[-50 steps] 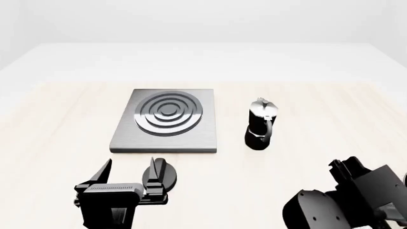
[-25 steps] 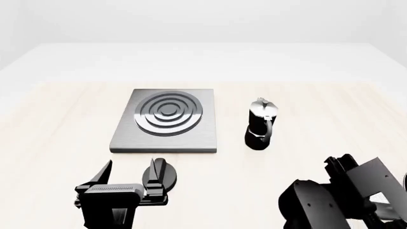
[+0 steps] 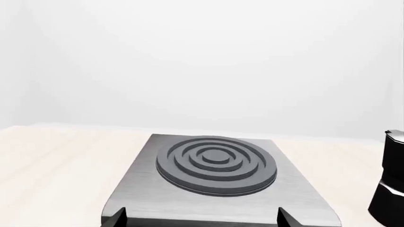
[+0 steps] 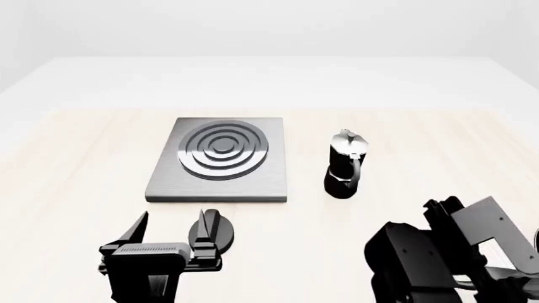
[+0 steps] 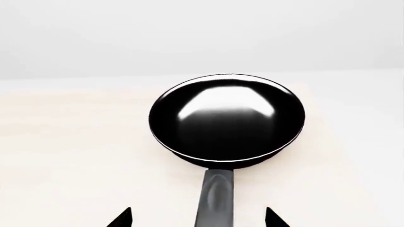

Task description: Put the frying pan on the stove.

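Note:
The frying pan (image 5: pixel 227 118), glossy black with a long handle (image 5: pixel 216 198), shows in the right wrist view, resting on the light wooden table. My right gripper (image 5: pixel 197 218) is open, with one fingertip on each side of the handle and clear of it. The stove (image 4: pixel 221 158), a grey square plate with dark concentric rings, lies at the table's middle left. It also shows in the left wrist view (image 3: pixel 215 163). My left gripper (image 4: pixel 173 228) is open and empty just in front of the stove's near edge. In the left wrist view (image 3: pixel 200 218) its tips frame that edge.
A black-and-silver moka pot (image 4: pixel 345 165) stands upright right of the stove, and its side shows in the left wrist view (image 3: pixel 391 184). My right arm (image 4: pixel 446 259) fills the head view's lower right corner. Only a sliver of the pan is in the head view, at the right edge.
My right arm has shifted a little left and turned in the head view. The left gripper, stove and moka pot have not moved.

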